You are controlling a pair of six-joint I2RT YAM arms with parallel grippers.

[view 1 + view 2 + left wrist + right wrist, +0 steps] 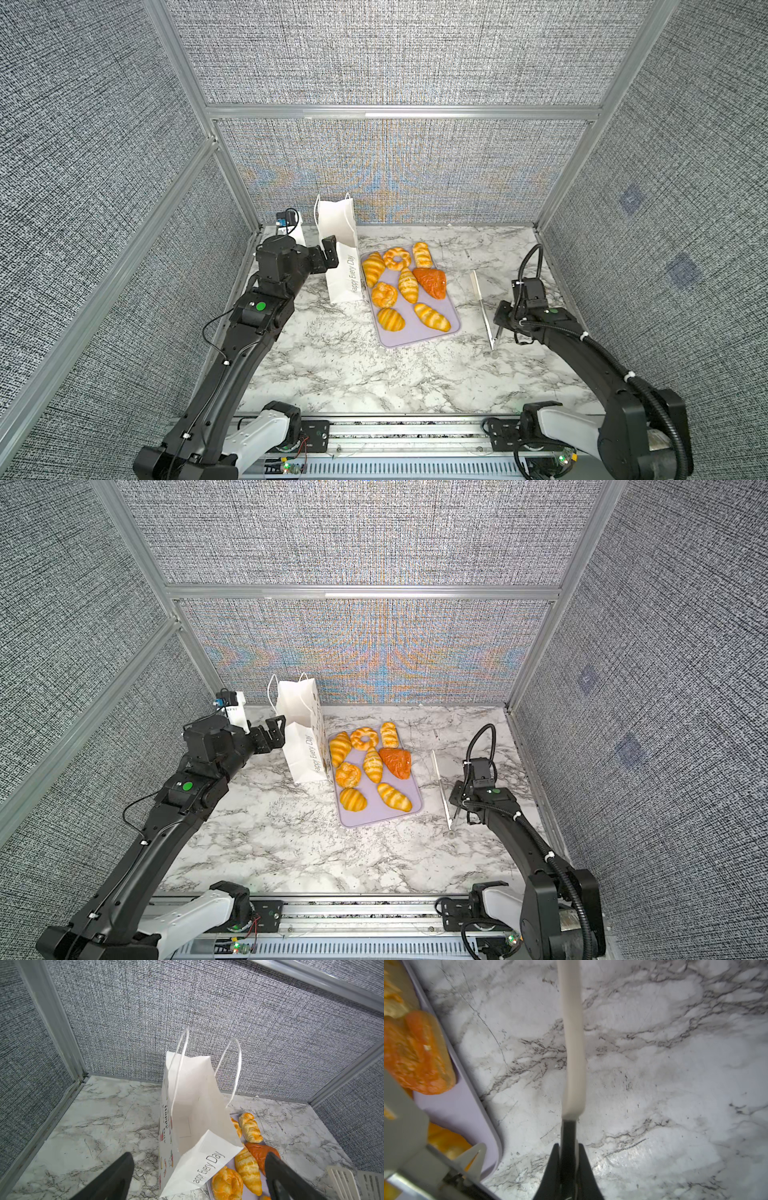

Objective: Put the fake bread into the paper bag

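**Tool pickup: my right end effector (568, 1148) is clamped shut on the long cream tool (573, 1043).**
My left end effector (199, 1155) stands wide open, empty, beside the paper bag (187, 1095); I advise lifting the tool level off the desk (332, 365).

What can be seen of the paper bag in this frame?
The paper bag is white, tall and creased, with two white string handles and grey "Happy Every Day" lettering on one narrow side. Small coloured pictures mark a wide side. It stands upright at the back left of the marble table, mouth open, and looks empty inside. The lavender tray lies close on its right in both top views; whether they touch cannot be told. The open left gripper sits by its near wall, not gripping it.
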